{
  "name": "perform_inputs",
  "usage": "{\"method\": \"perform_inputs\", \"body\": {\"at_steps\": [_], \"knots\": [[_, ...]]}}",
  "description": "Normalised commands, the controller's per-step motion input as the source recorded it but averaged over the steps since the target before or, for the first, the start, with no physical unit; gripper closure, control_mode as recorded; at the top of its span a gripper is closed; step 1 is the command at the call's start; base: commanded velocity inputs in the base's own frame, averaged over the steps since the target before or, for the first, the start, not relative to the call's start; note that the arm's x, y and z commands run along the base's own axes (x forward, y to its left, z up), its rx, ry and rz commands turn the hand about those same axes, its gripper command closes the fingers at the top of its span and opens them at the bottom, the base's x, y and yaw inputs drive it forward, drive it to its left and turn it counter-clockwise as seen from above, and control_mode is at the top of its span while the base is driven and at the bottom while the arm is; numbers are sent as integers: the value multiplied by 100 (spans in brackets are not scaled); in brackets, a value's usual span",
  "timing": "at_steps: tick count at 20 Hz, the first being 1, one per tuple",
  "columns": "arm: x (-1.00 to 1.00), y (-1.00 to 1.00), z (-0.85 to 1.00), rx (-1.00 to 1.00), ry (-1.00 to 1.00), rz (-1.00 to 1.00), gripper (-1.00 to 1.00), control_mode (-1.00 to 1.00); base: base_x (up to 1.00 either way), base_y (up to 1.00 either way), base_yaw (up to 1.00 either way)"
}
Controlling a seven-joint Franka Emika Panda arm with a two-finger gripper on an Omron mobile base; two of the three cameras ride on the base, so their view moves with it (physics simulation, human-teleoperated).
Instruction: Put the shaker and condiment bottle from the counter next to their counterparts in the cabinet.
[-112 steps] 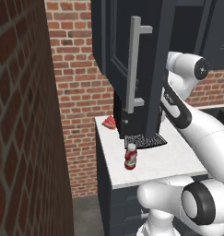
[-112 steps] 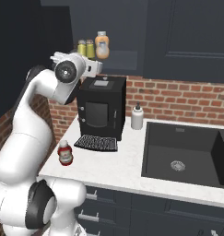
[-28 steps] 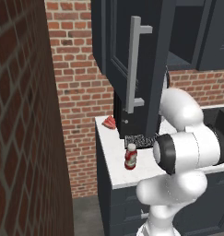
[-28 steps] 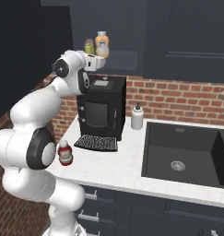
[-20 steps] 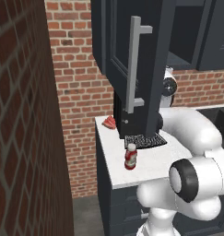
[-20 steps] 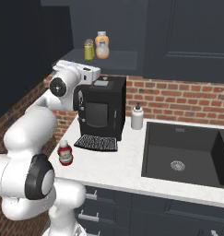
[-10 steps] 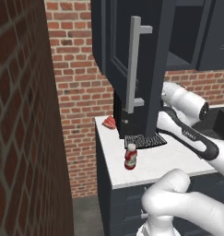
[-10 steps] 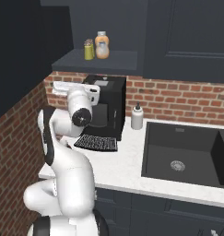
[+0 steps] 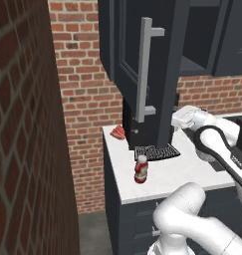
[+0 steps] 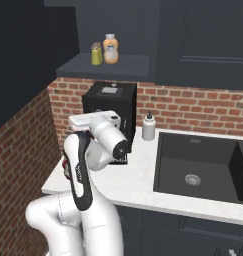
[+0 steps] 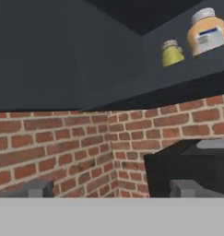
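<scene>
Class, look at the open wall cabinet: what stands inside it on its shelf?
Inside the cabinet stand a yellow-green shaker and an orange jar, side by side. In the left base view, the open door covers the shelf.

Flat, even rendered light in all three views; we see no clear source direction. The counter (image 9: 162, 172) reads bright with no glare. Faint soft shadow under the condiment bottle (image 9: 141, 169). The cabinet (image 10: 118, 30) interior is dim toward 12 o'clock, and the shaker (image 10: 96, 53) is still legible. Hand view is soft and low-res, with blurred brick edges. No lens distortion at the borders.
</scene>
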Motion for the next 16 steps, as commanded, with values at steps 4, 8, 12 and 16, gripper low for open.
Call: {"method": "perform_inputs", "body": {"at_steps": [4,8,12,16], "knots": [[-24,-19,-73,-45,16,14,-100,-100,0,0,0],[-34,-2,-90,-49,11,43,-100,-100,0,0,0],[-17,0,-56,-16,2,57,-100,-100,0,0,0],[0,0,-36,1,0,60,-100,-100,0,0,0]]}}
